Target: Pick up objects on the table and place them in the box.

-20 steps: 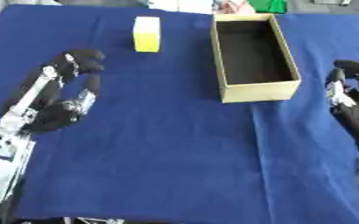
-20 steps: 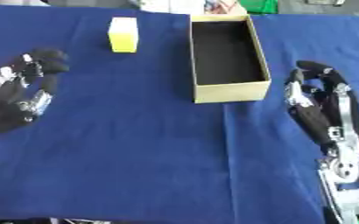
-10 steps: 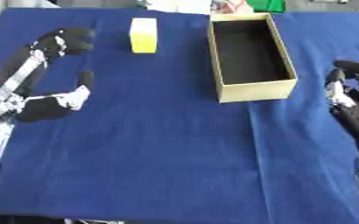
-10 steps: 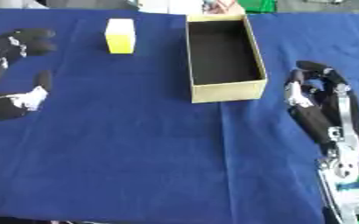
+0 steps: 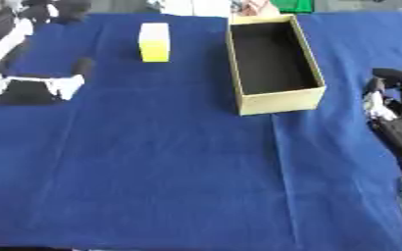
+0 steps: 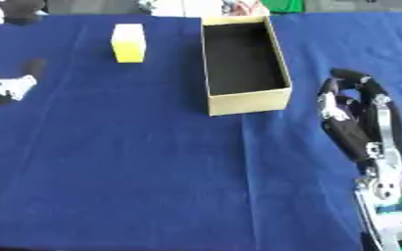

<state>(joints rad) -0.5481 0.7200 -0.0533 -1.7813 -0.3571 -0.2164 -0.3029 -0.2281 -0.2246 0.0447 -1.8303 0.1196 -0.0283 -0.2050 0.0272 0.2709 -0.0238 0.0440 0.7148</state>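
Note:
A yellow and white block [image 5: 155, 42] stands on the blue cloth, left of an open cardboard box [image 5: 310, 98] whose dark inside holds nothing I can see. My left hand [image 5: 35, 88] hovers at the far left, well left of the block, fingers spread and reaching up toward the cloth's far corner, holding nothing. My right hand [image 6: 352, 113] hovers at the right edge, right of the box, fingers loosely bent and empty.
The blue cloth [image 5: 170, 171] covers the whole table. Beyond its far edge lie a white object [image 5: 191, 7] and something green [image 5: 294, 5], with a bit of pink between them.
My left hand has swung up and leftward toward the far left corner, its fingers spreading wider. The right hand has stayed put.

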